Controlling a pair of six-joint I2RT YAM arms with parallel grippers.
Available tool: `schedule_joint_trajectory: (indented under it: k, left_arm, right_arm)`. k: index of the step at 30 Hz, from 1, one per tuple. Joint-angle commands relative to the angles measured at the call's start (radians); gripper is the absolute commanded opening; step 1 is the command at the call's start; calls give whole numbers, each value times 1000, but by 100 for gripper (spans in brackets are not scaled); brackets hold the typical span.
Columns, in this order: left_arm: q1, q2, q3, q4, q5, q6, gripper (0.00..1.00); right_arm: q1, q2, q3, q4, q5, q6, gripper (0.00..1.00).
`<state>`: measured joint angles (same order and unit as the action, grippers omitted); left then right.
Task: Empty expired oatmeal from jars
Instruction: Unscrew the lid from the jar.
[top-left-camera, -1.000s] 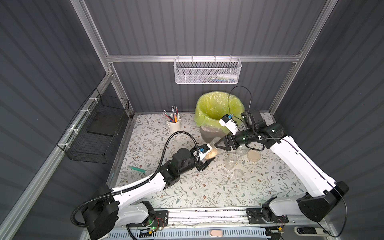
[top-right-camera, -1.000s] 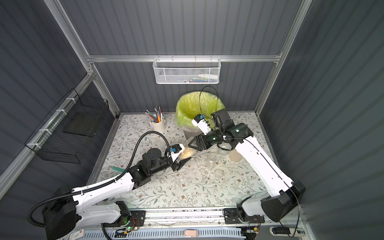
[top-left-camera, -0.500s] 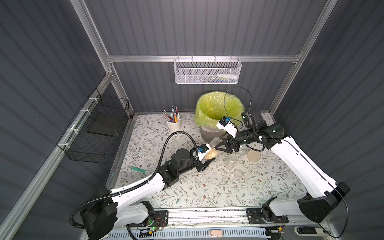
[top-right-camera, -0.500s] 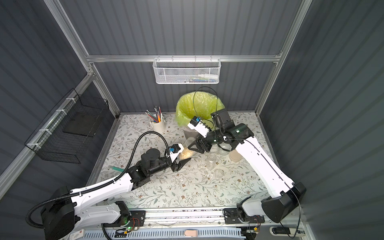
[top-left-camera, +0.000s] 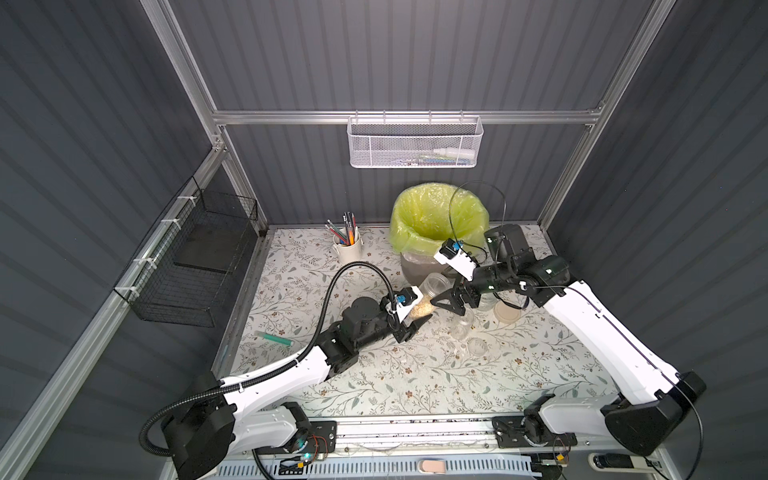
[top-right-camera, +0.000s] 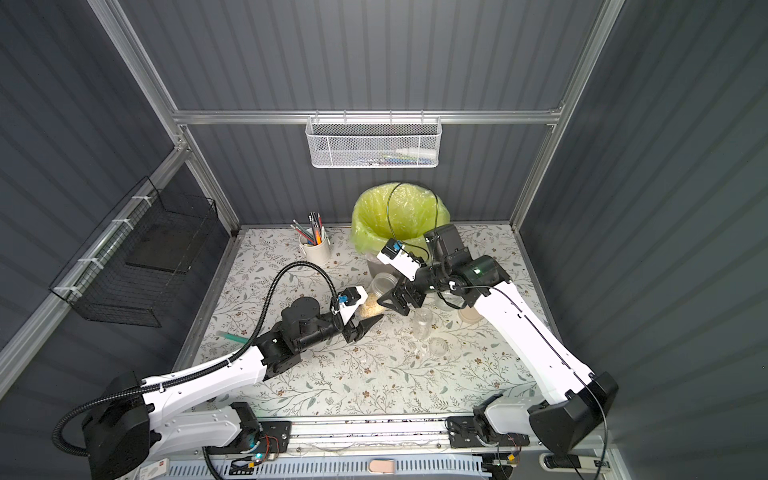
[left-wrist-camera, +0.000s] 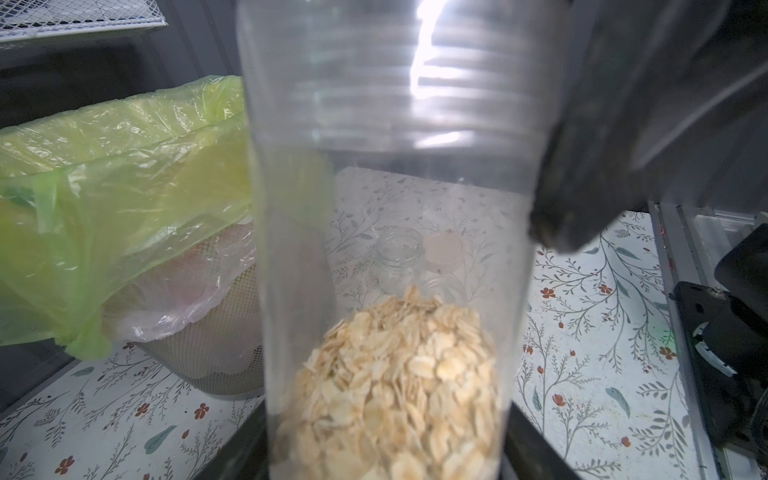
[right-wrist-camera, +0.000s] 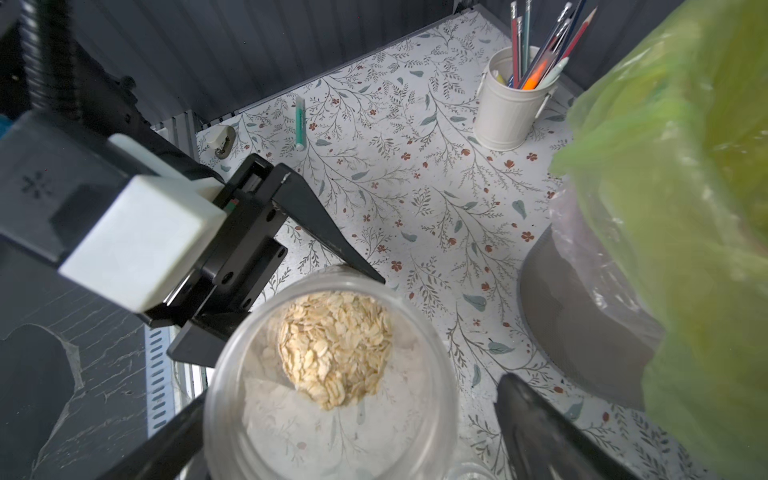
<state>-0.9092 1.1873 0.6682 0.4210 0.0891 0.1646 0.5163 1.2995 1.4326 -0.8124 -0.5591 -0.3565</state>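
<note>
Floral-patterned tabletop (top-left-camera: 415, 386), grey ribbed walls, and a bin (top-left-camera: 409, 266) lined with a yellow-green bag (top-left-camera: 436, 216) at the rear.

Tool state: the left gripper (top-left-camera: 415, 318) pinches the jar (top-left-camera: 432, 286) near its closed end and holds it tilted above the table, open mouth toward the bin. The right gripper (top-left-camera: 446, 305) has its jaws spread either side of the jar's mouth, gripping nothing.

Recommendation: the mouth appears short of the bin's rim. Carry it over the bag first, with the right arm clear, then tip steeply. Tipping early would likely scatter flakes on the table.

Contents: the oatmeal (right-wrist-camera: 336, 345) is pale tan, dry and flaky, loosely heaped at the closed end.
</note>
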Motion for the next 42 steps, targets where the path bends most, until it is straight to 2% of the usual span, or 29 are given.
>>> schedule_joint_trajectory:
  k: [1,6,10,15,20,25,28,39,42]
  left_arm:
    - [-2,-4,24,68,-22,19,15]
    - [-2,-4,25,59,-55,46,15]
    - [-2,21,38,33,-86,77,15]
    - [-2,29,48,17,-103,104,15]
    - [-2,48,64,-3,-107,127,15]
    - [-3,72,68,2,-139,143,15]
    - [-3,77,67,4,-145,144,15]
    - [-3,83,60,2,-143,148,15]
    - [-3,77,54,5,-147,142,15]
  right_arm:
    - [-19,-46,-30,25,0,23,97]
    - [-43,-115,-77,76,2,141,99]
    - [-44,-145,-53,57,-25,298,99]
    - [-44,-161,22,-44,80,516,99]
    - [-45,-90,152,-171,155,781,93]
    - [-38,21,280,-348,209,933,82]
    - [-37,98,333,-433,172,968,82]
    - [-3,143,281,-317,123,985,78]
    - [6,165,304,-342,129,981,78]
